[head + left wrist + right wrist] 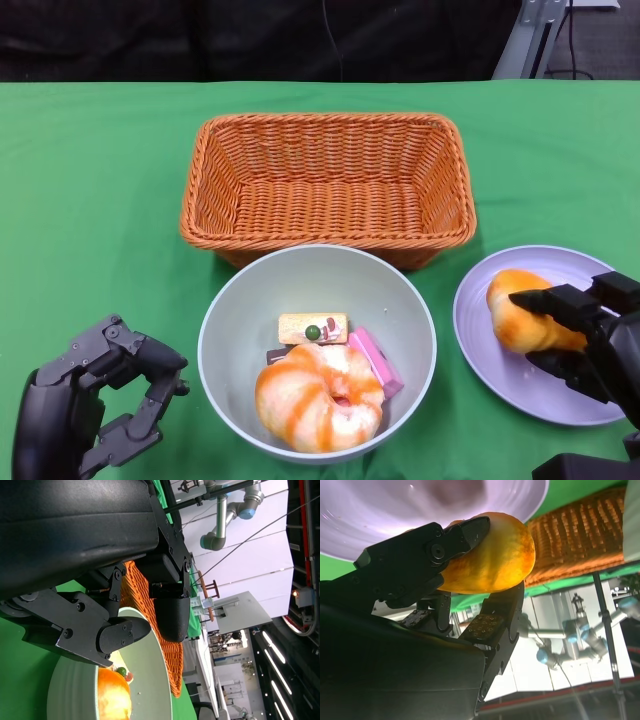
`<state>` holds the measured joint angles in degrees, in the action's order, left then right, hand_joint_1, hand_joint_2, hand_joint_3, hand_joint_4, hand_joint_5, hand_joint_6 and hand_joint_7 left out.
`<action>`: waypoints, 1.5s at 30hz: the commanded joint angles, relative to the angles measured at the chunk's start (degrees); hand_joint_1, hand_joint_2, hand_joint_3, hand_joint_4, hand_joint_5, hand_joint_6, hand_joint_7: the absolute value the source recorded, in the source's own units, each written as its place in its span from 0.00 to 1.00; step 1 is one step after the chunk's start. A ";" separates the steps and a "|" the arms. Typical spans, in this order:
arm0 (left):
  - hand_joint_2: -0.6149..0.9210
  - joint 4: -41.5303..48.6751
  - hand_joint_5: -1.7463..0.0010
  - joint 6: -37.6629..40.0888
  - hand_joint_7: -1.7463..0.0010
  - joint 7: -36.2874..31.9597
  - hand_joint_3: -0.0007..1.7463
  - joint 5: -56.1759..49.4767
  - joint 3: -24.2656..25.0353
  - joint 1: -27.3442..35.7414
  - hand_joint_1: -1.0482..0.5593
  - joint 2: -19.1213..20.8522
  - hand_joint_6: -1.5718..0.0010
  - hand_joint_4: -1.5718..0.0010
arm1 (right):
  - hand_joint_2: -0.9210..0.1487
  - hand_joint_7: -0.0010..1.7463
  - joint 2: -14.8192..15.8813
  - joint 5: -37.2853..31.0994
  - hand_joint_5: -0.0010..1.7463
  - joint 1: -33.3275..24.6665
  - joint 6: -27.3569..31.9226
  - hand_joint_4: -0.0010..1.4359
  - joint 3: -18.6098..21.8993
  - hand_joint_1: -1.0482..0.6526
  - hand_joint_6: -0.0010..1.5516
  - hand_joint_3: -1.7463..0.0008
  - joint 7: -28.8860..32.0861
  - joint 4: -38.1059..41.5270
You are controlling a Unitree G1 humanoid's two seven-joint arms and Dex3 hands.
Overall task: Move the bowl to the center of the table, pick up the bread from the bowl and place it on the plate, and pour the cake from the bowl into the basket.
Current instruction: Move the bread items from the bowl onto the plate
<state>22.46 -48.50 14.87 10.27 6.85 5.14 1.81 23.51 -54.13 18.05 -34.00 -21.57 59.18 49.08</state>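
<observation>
A pale grey-green bowl (232, 330) sits in the middle near the front edge, holding a glazed orange-striped bun (318, 398), a small cake slice with a green dot (312, 328) and a pink piece (375, 362). My right hand (585, 335) grips a golden bread roll (520, 312) over the lilac plate (500, 360); the right wrist view shows the roll (495, 555) pinched between fingers (455, 535) just above the plate (395, 510). My left hand (95, 405) is shut, left of the bowl and apart from it. The bowl's rim (160, 660) shows beyond its fingers (120, 635).
An empty woven orange basket (328, 185) stands right behind the bowl, almost touching it. Green cloth covers the table (90, 200). The table's far edge meets a dark background.
</observation>
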 commanded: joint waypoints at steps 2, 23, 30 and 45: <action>0.88 -0.20 0.17 0.28 0.34 0.40 0.42 0.42 0.25 0.01 0.63 1.03 0.51 0.54 | 0.06 0.24 1.67 1.42 0.62 -0.15 2.95 0.56 -0.22 0.52 0.67 1.00 -2.27 -0.97; 0.87 0.57 0.18 -0.44 0.34 0.16 0.43 -0.43 0.40 0.19 0.64 1.79 0.51 0.53 | 0.11 0.00 1.10 0.09 0.00 -8.85 28.62 0.38 -0.26 0.35 0.42 1.00 -17.22 -21.16; 0.87 0.85 0.18 -0.89 0.33 0.34 0.44 -0.39 0.30 0.37 0.66 1.83 0.51 0.54 | 0.11 0.00 1.59 -0.50 0.00 -10.37 30.73 0.35 -0.32 0.30 0.36 1.00 -20.42 -24.76; 0.88 1.02 0.17 -0.49 0.32 1.29 0.45 0.53 0.12 0.28 0.66 1.75 0.52 0.54 | 0.00 0.00 2.61 8.72 0.00 -14.86 25.11 0.23 3.61 0.10 0.21 0.98 -32.35 -37.13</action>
<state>23.30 -48.63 15.67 10.30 6.69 5.21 2.65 24.96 -47.20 4.25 -8.06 -19.18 28.40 14.16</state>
